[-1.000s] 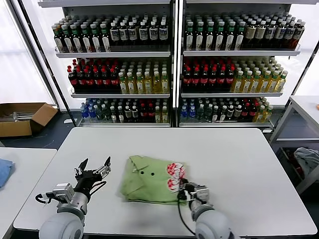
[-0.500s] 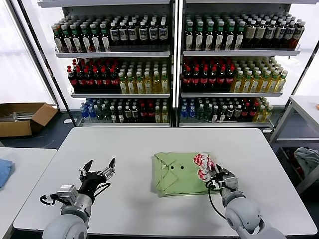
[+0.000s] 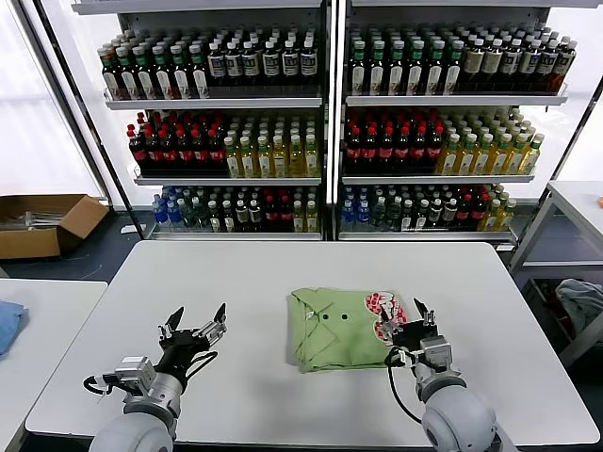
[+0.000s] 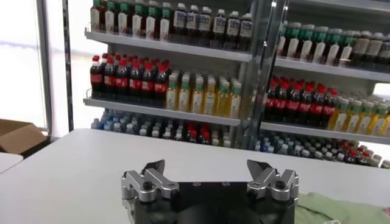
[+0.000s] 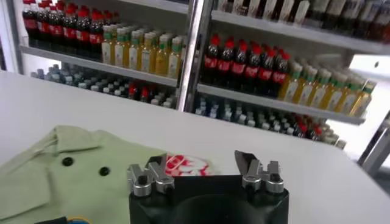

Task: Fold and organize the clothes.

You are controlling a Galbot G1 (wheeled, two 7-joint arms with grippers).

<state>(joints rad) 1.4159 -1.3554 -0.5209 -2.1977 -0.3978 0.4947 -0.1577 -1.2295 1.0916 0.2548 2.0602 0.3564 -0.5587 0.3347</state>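
The light green shirt (image 3: pixel 341 328) lies folded into a compact rectangle at the table's middle right, collar buttons up, its red-and-white print (image 3: pixel 386 309) at its right edge. It also shows in the right wrist view (image 5: pixel 73 176). My right gripper (image 3: pixel 407 320) is open and empty, just off the shirt's right edge beside the print; its open jaws show in the right wrist view (image 5: pixel 206 170). My left gripper (image 3: pixel 195 325) is open and empty over bare table well left of the shirt, seen open in the left wrist view (image 4: pixel 210 175).
The white table (image 3: pixel 236 273) ends at a front edge near my arms. Shelves of bottles (image 3: pixel 330 122) stand behind it. A blue cloth (image 3: pixel 8 322) lies on a side table at left, a cardboard box (image 3: pixel 38 221) on the floor, a grey-white bundle (image 3: pixel 579 299) at right.
My right gripper dragged the folded shirt to the right, then let go of its printed edge and opened. My left gripper stayed open, shifting slightly right.
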